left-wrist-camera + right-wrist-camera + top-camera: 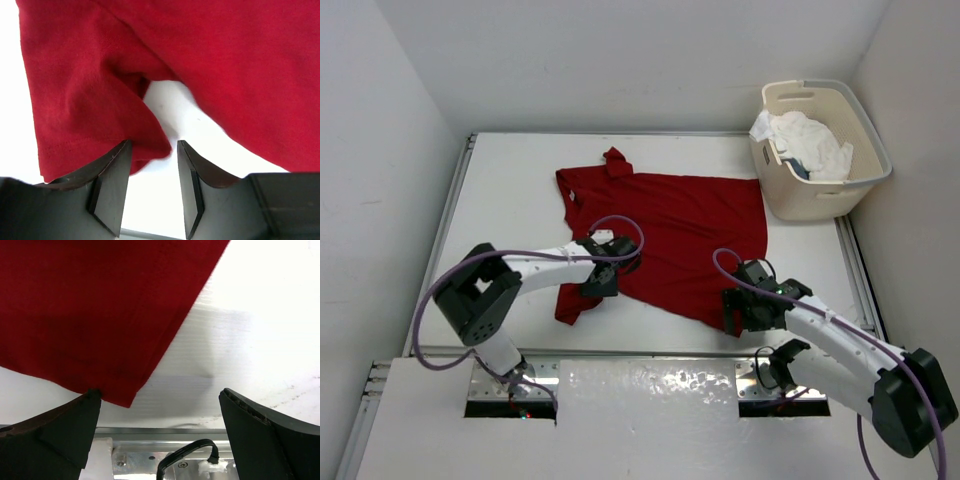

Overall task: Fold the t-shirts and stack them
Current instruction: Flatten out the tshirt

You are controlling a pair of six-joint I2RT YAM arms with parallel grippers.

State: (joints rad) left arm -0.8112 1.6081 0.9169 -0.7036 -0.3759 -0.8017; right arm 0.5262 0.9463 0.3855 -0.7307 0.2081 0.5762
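Left claw (152,150): held partly spread, nothing pinched; a sleeve fold of the red shirt (670,225) is seen between its fingers, against one.
Right claw (160,395): spread wide; the hem corner lies just ahead.
Shirt is laid flat on the worktop (510,200), long axis running claw to claw.

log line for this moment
red shirt spread on table | left tool open at sleeve | right tool open at hem | white shirt in basket

In the basket (815,200), white cloth (810,140) hides most of a dark item (798,167); both wrist views crop the red shirt (240,75).
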